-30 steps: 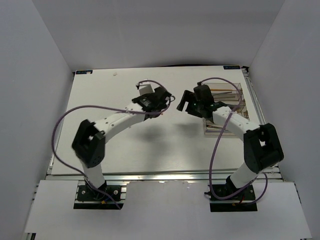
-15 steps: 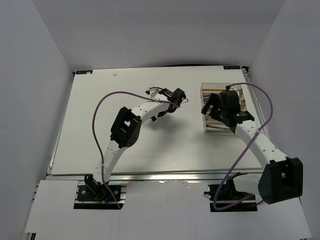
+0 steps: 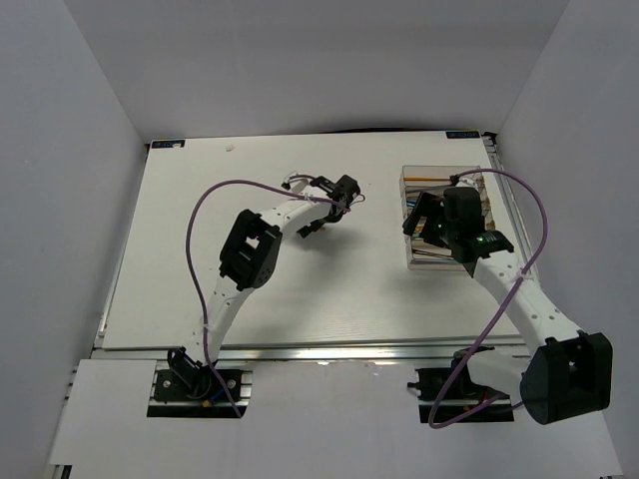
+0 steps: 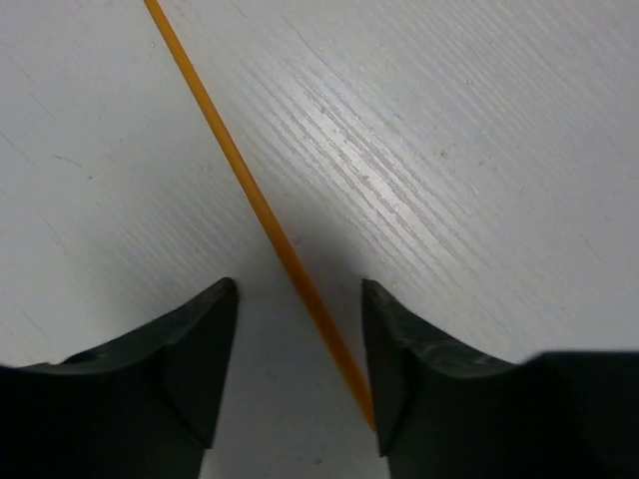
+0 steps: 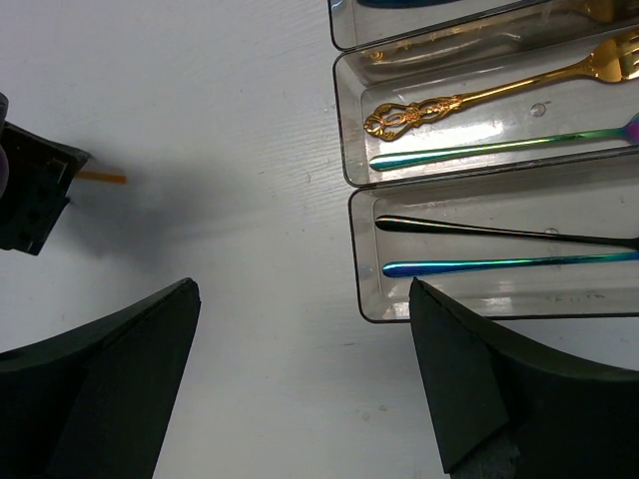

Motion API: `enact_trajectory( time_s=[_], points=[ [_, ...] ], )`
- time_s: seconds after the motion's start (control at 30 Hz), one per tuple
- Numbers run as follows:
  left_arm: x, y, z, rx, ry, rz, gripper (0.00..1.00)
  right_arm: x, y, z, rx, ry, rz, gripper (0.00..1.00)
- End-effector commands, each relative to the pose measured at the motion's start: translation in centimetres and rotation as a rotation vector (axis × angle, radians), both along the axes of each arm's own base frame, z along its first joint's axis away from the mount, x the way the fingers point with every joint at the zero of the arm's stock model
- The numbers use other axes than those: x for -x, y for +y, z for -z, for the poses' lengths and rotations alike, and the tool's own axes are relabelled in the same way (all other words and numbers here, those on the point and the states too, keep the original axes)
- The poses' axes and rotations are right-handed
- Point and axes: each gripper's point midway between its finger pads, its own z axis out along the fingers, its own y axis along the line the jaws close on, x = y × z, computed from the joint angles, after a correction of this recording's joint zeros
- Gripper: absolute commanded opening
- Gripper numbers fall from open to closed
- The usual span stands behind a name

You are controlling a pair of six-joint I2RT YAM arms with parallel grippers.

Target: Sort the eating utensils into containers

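An orange chopstick (image 4: 262, 212) lies on the white table, running slantwise between the fingers of my left gripper (image 4: 300, 289). Its near end sits right by the right finger (image 4: 399, 349); the left finger stands apart from it, so the jaws are open around it. In the top view the left gripper (image 3: 344, 192) is at mid-table. My right gripper (image 5: 304, 289) hangs open and empty over the left edge of the clear containers (image 5: 351, 249). These hold a gold fork (image 5: 479, 95), an iridescent green piece (image 5: 499, 150), a black piece (image 5: 479, 230) and a blue piece (image 5: 479, 265).
The containers (image 3: 429, 261) stand at the table's right, close to its right edge, with the right gripper (image 3: 424, 215) at their left side. The right wrist view also catches the left gripper's body (image 5: 30, 200) with the chopstick's orange tip (image 5: 103, 177) poking out.
The left arm came down at mid-table and its jaws have narrowed around the orange chopstick. The right gripper swung right, from mid-table to the containers' left side.
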Motion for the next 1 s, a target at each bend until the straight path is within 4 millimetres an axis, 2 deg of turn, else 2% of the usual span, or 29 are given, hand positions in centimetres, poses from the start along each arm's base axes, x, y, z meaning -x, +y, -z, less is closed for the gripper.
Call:
enact_trajectory(
  time_s=[0.0,0.03,0.07,0.2,0.23,0.33,0.43,0.47,0.5,0.53,0.57,0.6,0.63,0.67,0.7,0.73,0.8,0.83,0.93,0.97],
  points=[
    [1.0,0.0,2.2,0.013,0.061,-0.005,0.58,-0.2,-0.2,-1.2,-0.007,-0.050,-0.008,0.89],
    [1.4,0.2,2.7,0.005,0.080,-0.002,0.50,-0.1,-0.2,-1.3,-0.009,-0.054,-0.009,0.89],
    [1.8,0.4,3.0,-0.007,0.104,0.012,0.24,-0.1,-0.2,-1.4,-0.013,-0.057,-0.012,0.89],
    [4.0,1.3,4.5,-0.025,0.193,0.026,0.11,0.2,-0.3,-2.3,-0.030,-0.087,-0.008,0.89],
    [5.4,2.3,5.1,-0.043,0.230,0.026,0.11,0.2,-0.2,-2.6,-0.038,-0.101,-0.009,0.89],
    [7.2,2.4,6.5,0.018,0.250,0.060,0.00,0.5,0.4,-2.8,-0.069,-0.115,-0.037,0.89],
    [9.7,3.1,7.2,0.071,0.254,0.120,0.00,0.6,1.7,-2.4,-0.117,-0.112,-0.105,0.89],
    [11.7,4.5,8.3,0.045,0.303,0.156,0.00,0.9,2.7,-2.3,-0.147,-0.104,-0.155,0.89],
    [10.5,2.7,6.8,0.123,0.213,0.213,0.00,1.2,3.3,-1.7,-0.169,-0.093,-0.190,0.89],
    [10.8,2.2,6.6,0.147,0.198,0.260,0.00,1.4,4.1,-1.3,-0.193,-0.089,-0.230,0.89],
    [10.3,0.4,6.2,0.210,0.160,0.357,0.00,1.7,5.8,-2.0,-0.259,-0.112,-0.322,0.89],
    [11.4,0.7,5.7,0.222,0.160,0.401,0.00,2.0,6.6,-2.0,-0.296,-0.116,-0.361,0.89],
    [11.7,0.3,5.4,0.231,0.153,0.441,0.00,2.4,7.2,-1.1,-0.324,-0.094,-0.389,0.89],
    [11.8,-0.9,4.9,0.243,0.138,0.538,0.00,2.5,8.3,-2.0,-0.385,-0.124,-0.443,0.89],
    [12.6,-0.5,5.1,0.231,0.149,0.571,0.00,2.7,8.9,-2.0,-0.417,-0.121,-0.466,0.89],
    [12.8,-0.7,4.0,0.218,0.136,0.620,0.00,2.8,9.2,-1.2,-0.441,-0.095,-0.470,0.89],
    [13.8,-0.6,3.8,0.193,0.136,0.673,0.00,2.7,10.2,-1.3,-0.502,-0.081,-0.485,0.89],
    [13.9,-0.7,2.8,0.194,0.117,0.693,0.00,2.6,10.6,-0.8,-0.515,-0.059,-0.487,0.89],
    [14.7,-0.4,2.4,0.176,0.108,0.753,0.00,2.6,12.2,0.1,-0.536,-0.017,-0.487,0.89],
    [14.7,-1.0,1.3,0.178,0.078,0.792,0.00,2.2,12.4,0.3,-0.531,-0.013,-0.466,0.89]
  ],
)
